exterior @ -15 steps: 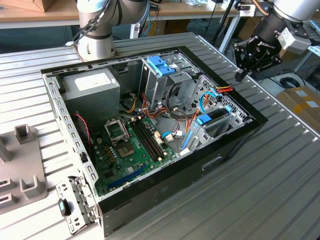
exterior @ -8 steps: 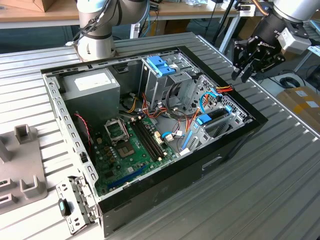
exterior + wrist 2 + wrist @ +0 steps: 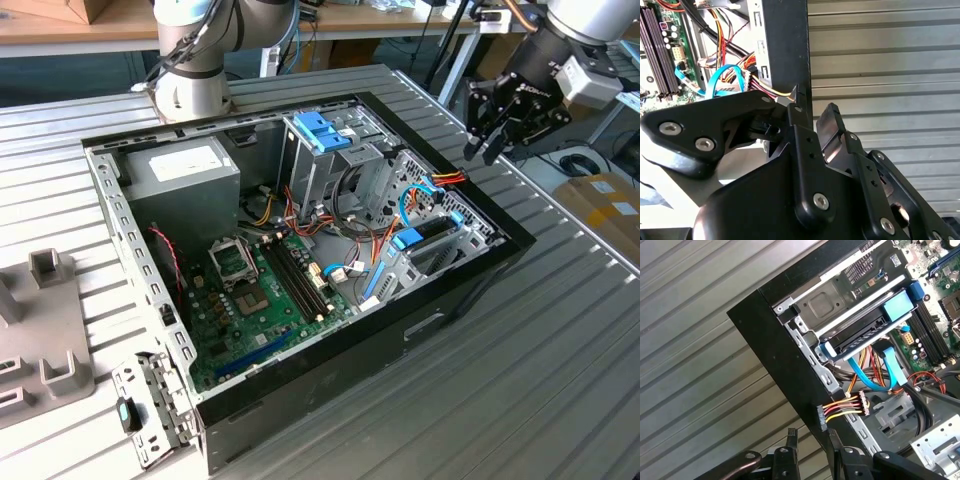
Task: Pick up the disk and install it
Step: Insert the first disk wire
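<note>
The disk [image 3: 428, 233] lies in the drive bay at the front corner of the open computer case [image 3: 470, 285], on the exterior view's right. In the first wrist view the disk [image 3: 860, 335] shows edge-on as a dark slab in a blue plastic frame, seated between the bay's metal rails. My gripper [image 3: 483, 150] hangs above the case's black side wall, up and away from the disk. Both wrist views show the fingertips [image 3: 791, 437] a little apart with nothing between them, so the gripper [image 3: 815, 107] is open and empty, over the wall's edge.
A grey power supply box [image 3: 180, 170], a metal drive cage with a blue latch [image 3: 322, 130] and the motherboard [image 3: 260, 290] fill the case. Blue data cables [image 3: 865, 372] and a connector on coloured wires [image 3: 842, 412] hang near the gripper. Grey fixtures [image 3: 50, 330] stand on the ribbed table [image 3: 560, 350].
</note>
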`<state>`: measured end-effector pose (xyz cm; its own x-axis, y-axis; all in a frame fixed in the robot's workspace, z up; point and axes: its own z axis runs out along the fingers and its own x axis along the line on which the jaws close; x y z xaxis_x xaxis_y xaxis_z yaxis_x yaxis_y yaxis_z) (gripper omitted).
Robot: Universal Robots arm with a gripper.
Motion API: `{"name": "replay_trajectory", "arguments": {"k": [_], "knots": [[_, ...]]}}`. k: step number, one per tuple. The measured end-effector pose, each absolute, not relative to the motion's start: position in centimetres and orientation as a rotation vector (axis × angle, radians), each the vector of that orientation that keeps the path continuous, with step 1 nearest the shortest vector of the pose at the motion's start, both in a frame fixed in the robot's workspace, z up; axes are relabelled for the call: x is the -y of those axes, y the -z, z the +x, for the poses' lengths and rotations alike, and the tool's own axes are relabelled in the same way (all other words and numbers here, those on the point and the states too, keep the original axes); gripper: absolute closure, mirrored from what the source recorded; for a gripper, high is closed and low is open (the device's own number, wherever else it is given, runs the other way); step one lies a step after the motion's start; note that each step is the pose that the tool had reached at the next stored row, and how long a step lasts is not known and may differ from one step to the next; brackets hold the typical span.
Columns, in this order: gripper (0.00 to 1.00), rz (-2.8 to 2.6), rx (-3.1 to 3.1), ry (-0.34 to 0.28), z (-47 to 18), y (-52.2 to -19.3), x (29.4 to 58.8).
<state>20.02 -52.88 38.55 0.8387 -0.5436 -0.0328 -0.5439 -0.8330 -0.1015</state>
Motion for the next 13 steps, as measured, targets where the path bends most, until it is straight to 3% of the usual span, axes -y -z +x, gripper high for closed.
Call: {"name": "replay_trajectory", "arguments": {"k": [13], "knots": [[0.64,-2.916,-0.842,-0.005,19.43,-38.24,53.69]]}}
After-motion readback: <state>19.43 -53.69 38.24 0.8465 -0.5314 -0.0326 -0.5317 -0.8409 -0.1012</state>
